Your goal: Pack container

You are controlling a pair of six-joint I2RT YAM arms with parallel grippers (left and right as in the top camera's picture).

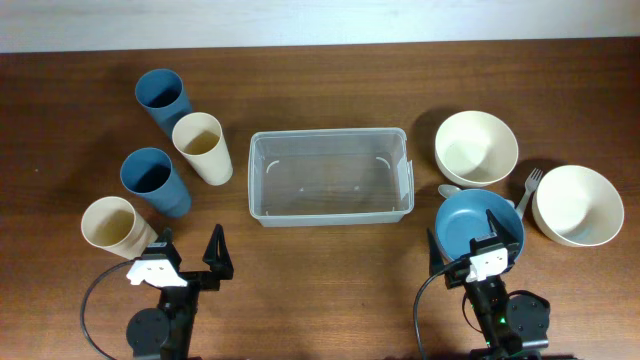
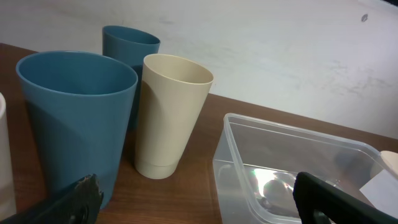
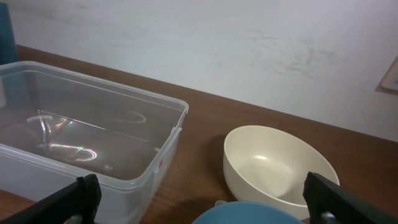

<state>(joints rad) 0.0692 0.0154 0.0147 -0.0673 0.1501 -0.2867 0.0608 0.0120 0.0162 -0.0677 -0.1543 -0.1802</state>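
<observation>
The container is a clear plastic bin at the middle of the table, with nothing in it. My left gripper hovers open near the front edge, to the container's front left. Through the left wrist view its fingers spread wide over bare wood, the container's corner just to the right. My right gripper is open above the near side of a blue bowl. In the right wrist view the right gripper holds nothing, and the container's rim lies to its left.
Two blue cups and two cream cups stand left of the bin. Two cream bowls sit to the right, with a fork between them and a spoon partly under the blue bowl.
</observation>
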